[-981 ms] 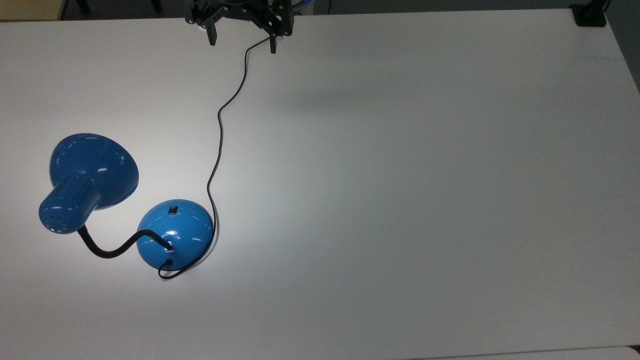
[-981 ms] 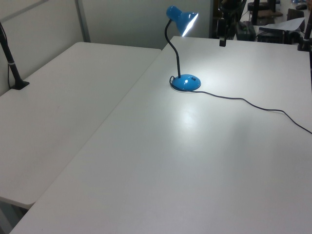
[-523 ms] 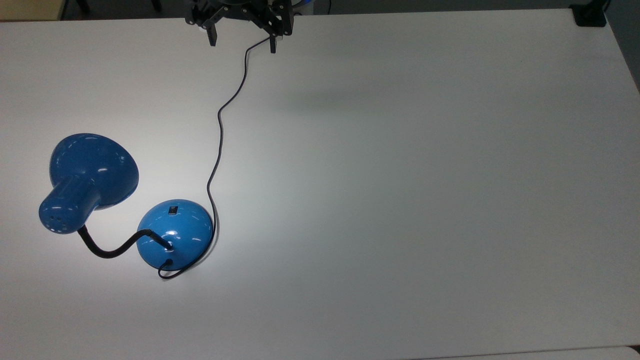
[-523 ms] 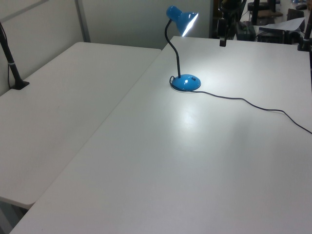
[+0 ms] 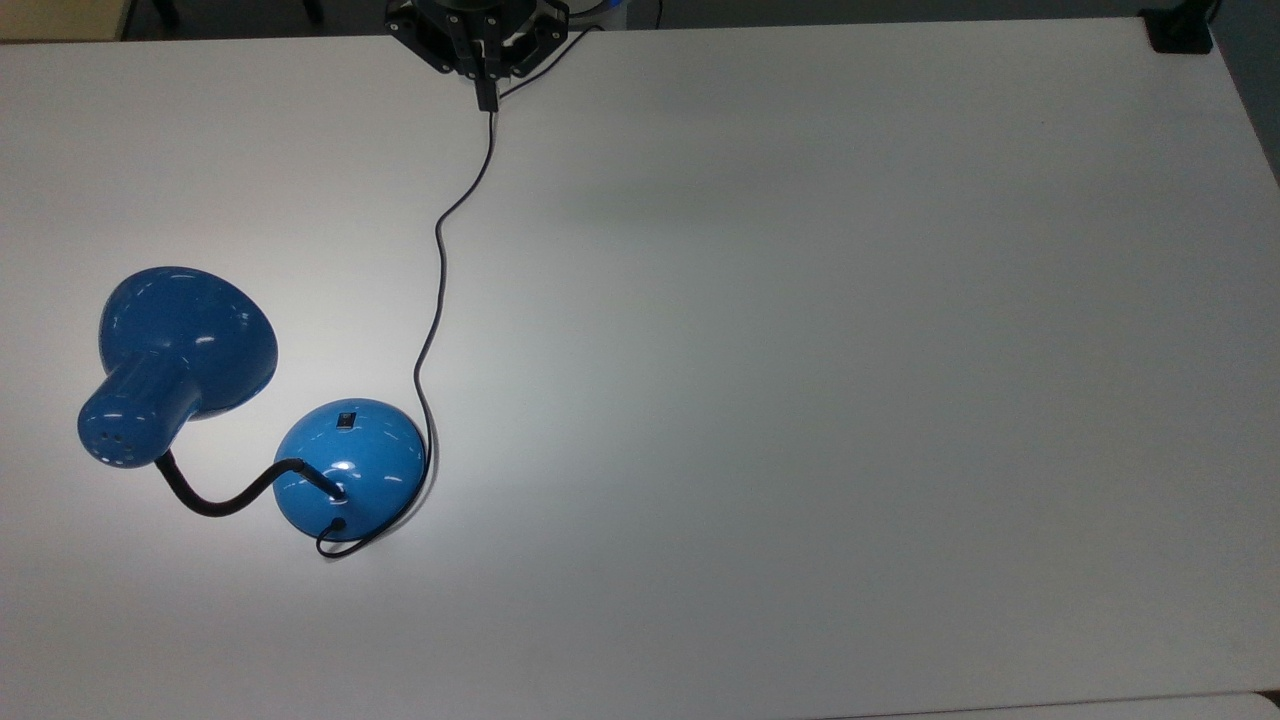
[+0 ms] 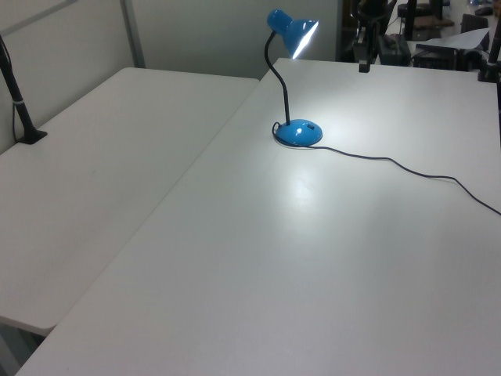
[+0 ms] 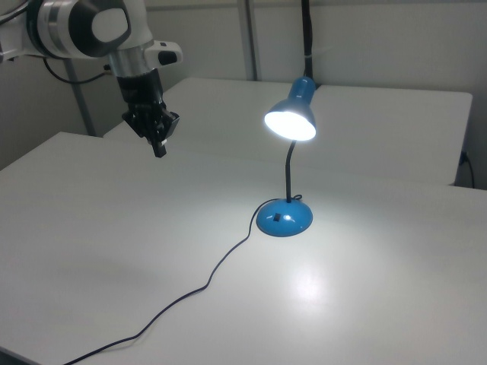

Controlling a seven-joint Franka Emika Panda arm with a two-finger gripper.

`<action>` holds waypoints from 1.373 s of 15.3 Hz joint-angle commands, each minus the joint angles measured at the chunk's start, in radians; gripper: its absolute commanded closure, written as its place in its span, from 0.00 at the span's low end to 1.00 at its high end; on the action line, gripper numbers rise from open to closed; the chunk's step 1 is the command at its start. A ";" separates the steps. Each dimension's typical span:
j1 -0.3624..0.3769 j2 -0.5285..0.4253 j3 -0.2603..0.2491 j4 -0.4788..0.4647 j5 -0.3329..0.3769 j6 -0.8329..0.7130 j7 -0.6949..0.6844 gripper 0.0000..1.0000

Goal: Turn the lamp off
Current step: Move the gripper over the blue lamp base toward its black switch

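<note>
Fingers pressed together, hovering well apart from lamp; lamp lit on worktop, base switch untouched, cord trailing beneath gripper.

My arm is glossy white, rounded, with grey joint bands and a black cable trailing behind. My black gripper narrows to slim black jaws.
</note>
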 commanded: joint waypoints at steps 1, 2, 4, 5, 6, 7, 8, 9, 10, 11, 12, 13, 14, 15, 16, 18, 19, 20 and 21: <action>0.000 0.000 -0.003 0.008 0.011 -0.017 -0.060 1.00; -0.006 0.003 -0.005 0.010 0.009 -0.009 -0.065 1.00; -0.039 0.008 -0.005 0.002 0.011 0.057 -0.071 1.00; -0.051 0.011 -0.005 -0.006 0.011 0.086 -0.071 1.00; -0.066 0.018 -0.005 -0.018 0.011 0.123 -0.071 1.00; -0.085 0.030 -0.005 -0.029 0.011 0.169 -0.071 1.00; -0.103 0.038 -0.005 -0.038 0.011 0.210 -0.071 1.00; -0.118 0.058 -0.005 -0.041 0.011 0.241 -0.071 1.00; -0.132 0.073 -0.005 -0.044 0.011 0.266 -0.071 1.00; -0.149 0.090 -0.003 -0.049 0.011 0.298 -0.071 1.00; -0.163 0.107 -0.003 -0.068 0.011 0.345 -0.071 1.00; -0.169 0.112 -0.003 -0.090 0.011 0.377 -0.071 1.00; -0.172 0.116 -0.003 -0.113 0.011 0.410 -0.071 1.00; -0.174 0.120 -0.003 -0.134 0.011 0.451 -0.071 1.00; -0.175 0.136 -0.003 -0.153 0.012 0.492 -0.069 1.00; -0.186 0.176 -0.003 -0.155 0.012 0.545 -0.060 1.00; -0.189 0.198 -0.003 -0.153 0.014 0.565 -0.060 1.00; -0.189 0.216 -0.003 -0.155 0.014 0.594 -0.059 1.00; -0.189 0.234 -0.001 -0.155 0.014 0.624 -0.059 1.00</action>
